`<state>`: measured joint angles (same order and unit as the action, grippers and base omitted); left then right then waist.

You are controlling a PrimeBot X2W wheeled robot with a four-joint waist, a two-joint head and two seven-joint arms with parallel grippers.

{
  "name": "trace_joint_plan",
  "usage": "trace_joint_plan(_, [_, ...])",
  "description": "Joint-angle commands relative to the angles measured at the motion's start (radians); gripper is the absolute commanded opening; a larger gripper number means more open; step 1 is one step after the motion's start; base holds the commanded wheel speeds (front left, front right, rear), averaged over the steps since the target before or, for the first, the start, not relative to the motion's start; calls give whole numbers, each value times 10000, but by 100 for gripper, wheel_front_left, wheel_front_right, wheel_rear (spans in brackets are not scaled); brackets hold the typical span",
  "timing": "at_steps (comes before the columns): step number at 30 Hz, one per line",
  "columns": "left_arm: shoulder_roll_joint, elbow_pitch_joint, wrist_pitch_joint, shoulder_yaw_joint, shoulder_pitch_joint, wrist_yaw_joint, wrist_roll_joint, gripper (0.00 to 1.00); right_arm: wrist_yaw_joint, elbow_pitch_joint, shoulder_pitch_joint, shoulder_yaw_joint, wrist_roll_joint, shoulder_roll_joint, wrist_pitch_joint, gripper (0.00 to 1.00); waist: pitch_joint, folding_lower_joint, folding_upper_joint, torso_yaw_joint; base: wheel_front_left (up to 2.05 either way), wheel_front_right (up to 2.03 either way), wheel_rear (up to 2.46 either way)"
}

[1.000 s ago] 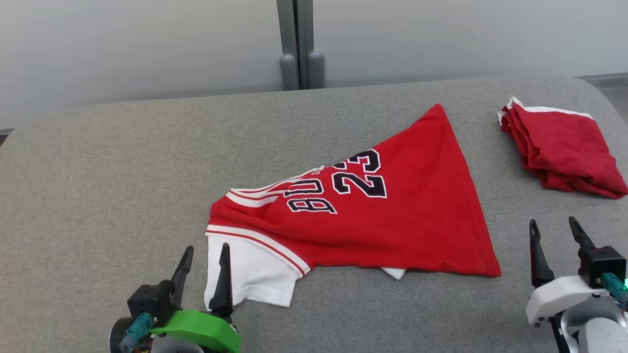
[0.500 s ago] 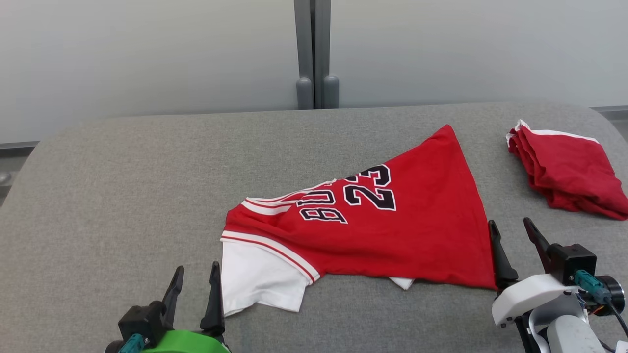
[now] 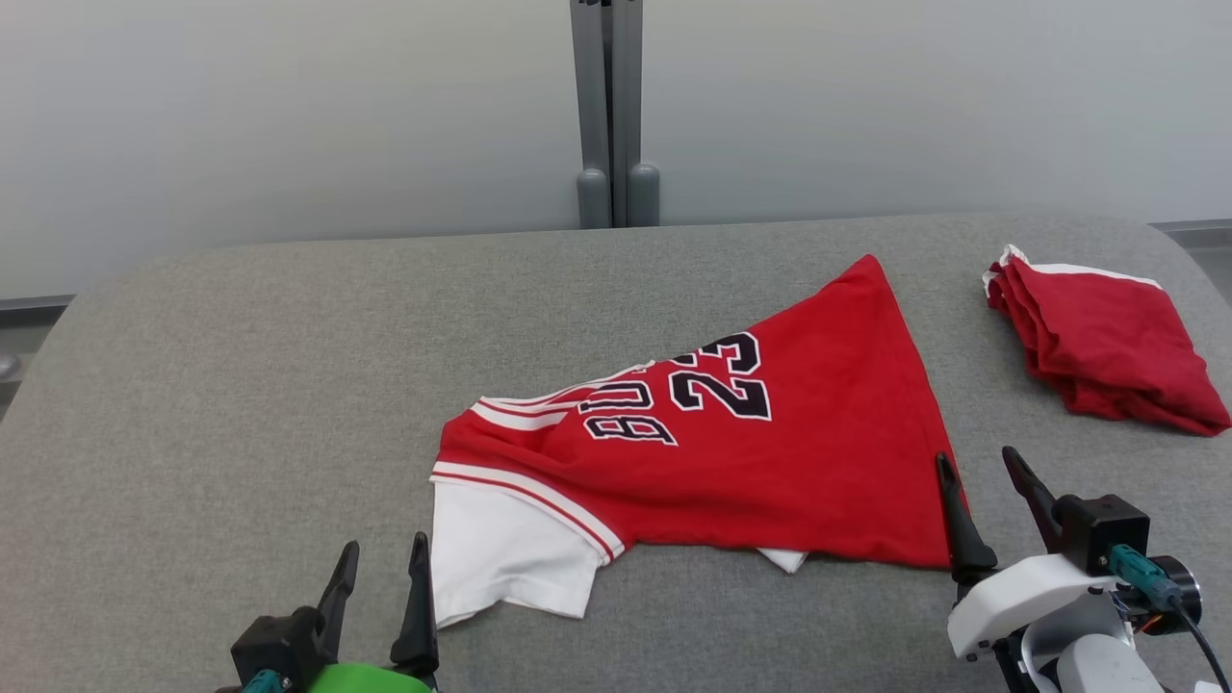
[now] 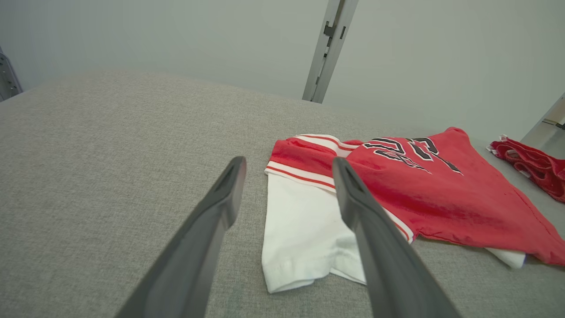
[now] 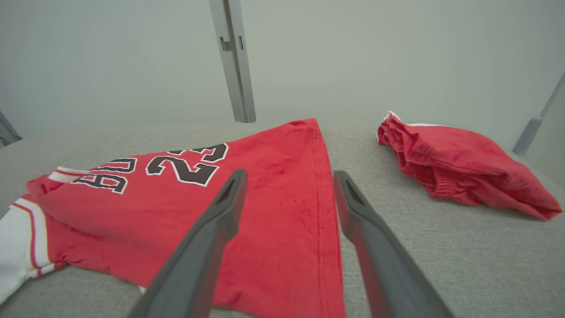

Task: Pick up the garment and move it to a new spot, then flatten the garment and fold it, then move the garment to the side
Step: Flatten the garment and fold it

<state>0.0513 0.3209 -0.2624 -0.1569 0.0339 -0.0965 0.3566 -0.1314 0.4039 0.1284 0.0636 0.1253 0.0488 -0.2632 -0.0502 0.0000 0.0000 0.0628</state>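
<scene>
Though half-spread, the garment (image 3: pixel 770 472) between left jaws and right jaws, both wide open, empty.

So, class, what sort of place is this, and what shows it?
Probably a robot test room for folding clothes: a grey fabric-covered table, plain pale wall panels, and a red jersey near a folded red cloth.

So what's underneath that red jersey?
The red jersey lies on the grey padded surface. A small white piece pokes out from under its near edge; what else is beneath is hidden by the cloth.
</scene>
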Motion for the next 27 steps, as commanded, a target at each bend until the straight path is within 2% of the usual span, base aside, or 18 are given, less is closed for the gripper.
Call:
trace_joint_plan(1, [-3,-2,-31,21,126,-30,-69,100,16,-44,-131,-5,25,38,-19,100,7,0,0,9,0,0,0])
trace_joint_plan(5, [-4,147,-31,-80,31,105,-108,100,16,-66,-140,-81,68,38,-19,100,49,0,0,16,0,0,0])
trace_joint_plan(6, [-3,394,-28,-138,12,162,29,100,16,-61,-136,-103,70,38,-19,100,63,0,0,6,0,0,0])
trace_joint_plan(7, [1,1248,325,-327,-333,291,180,100,16,-37,-120,-105,29,38,-19,100,115,0,0,-29,0,0,0])
trace_joint_plan(9, [4,1654,539,-370,-484,333,300,100,16,-10,-112,-129,14,36,-19,100,153,0,0,-62,0,0,0])
trace_joint_plan(20, [7,3926,597,-326,-1456,308,677,100,16,127,-99,-365,-157,38,-19,100,421,0,0,-531,0,0,0])
trace_joint_plan(27, [0,4800,591,-931,-1736,110,1071,100,16,167,-194,-260,-314,36,-19,100,495,0,0,-710,0,0,0])
